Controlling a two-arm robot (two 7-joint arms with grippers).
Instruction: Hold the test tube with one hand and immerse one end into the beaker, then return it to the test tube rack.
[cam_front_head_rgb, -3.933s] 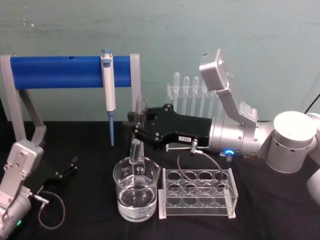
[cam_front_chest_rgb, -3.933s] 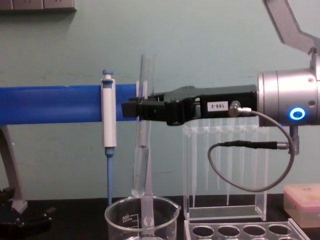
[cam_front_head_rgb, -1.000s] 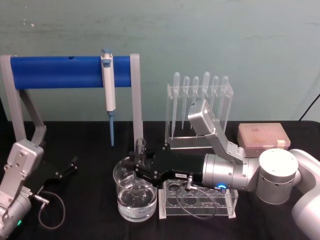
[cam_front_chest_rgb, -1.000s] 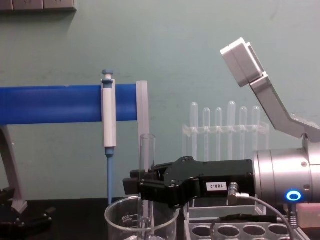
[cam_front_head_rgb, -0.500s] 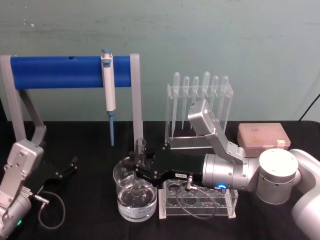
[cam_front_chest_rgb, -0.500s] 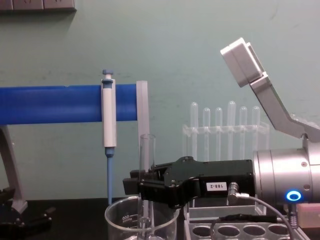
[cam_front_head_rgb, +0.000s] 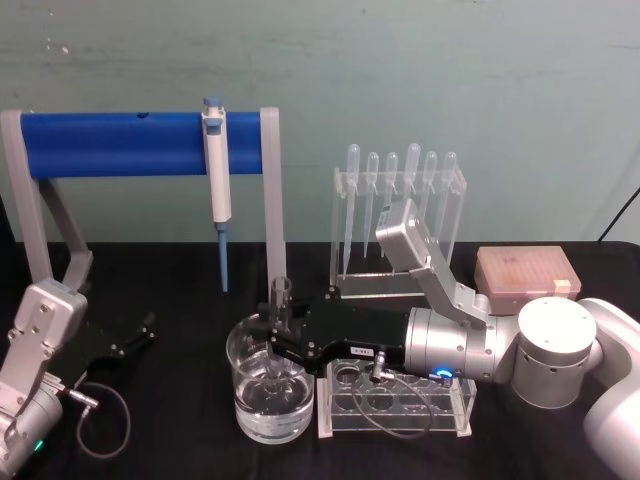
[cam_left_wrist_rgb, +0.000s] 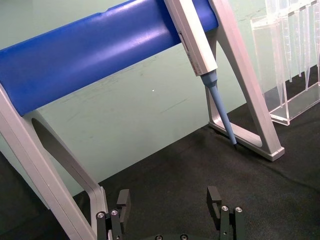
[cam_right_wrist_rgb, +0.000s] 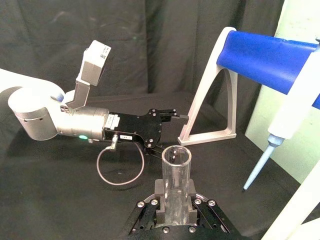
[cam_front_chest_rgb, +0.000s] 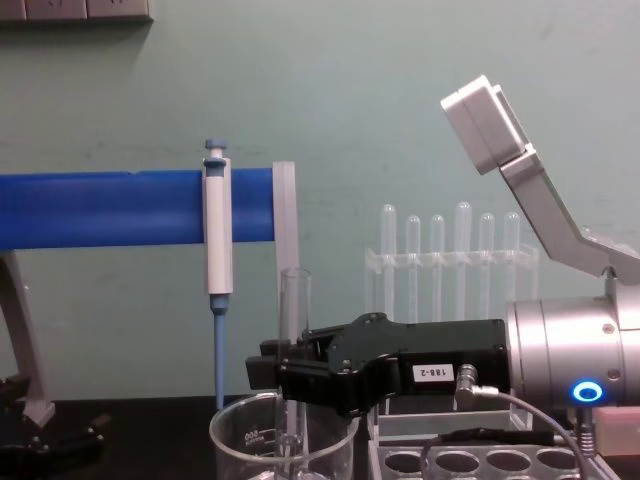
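The test tube (cam_front_head_rgb: 281, 296) stands upright with its lower end down inside the beaker (cam_front_head_rgb: 246, 392), which holds clear liquid. My right gripper (cam_front_head_rgb: 275, 338) reaches in from the right just above the beaker's rim and is shut on the test tube at mid-height. From the chest, the tube's open rim (cam_front_chest_rgb: 294, 278) rises above the black right gripper (cam_front_chest_rgb: 284, 375) and the beaker (cam_front_chest_rgb: 245, 438). The right wrist view looks down on the tube (cam_right_wrist_rgb: 176, 172) between the jaws. My left gripper (cam_front_head_rgb: 136, 336) rests open at the table's left; its fingers (cam_left_wrist_rgb: 124, 201) hold nothing.
A blue bar stand (cam_front_head_rgb: 130, 143) carries a blue-white micropipette (cam_front_head_rgb: 216, 175) behind the beaker. A clear stand of plastic pipettes (cam_front_head_rgb: 400, 200) is at the back. A clear rack with round holes (cam_front_head_rgb: 440, 408) sits right of the beaker, under my right wrist. A tan box (cam_front_head_rgb: 525, 270) lies far right.
Since 3.9 s ago my right gripper has come down with the test tube, putting its lower end into the beaker. Over the last second nothing has moved.
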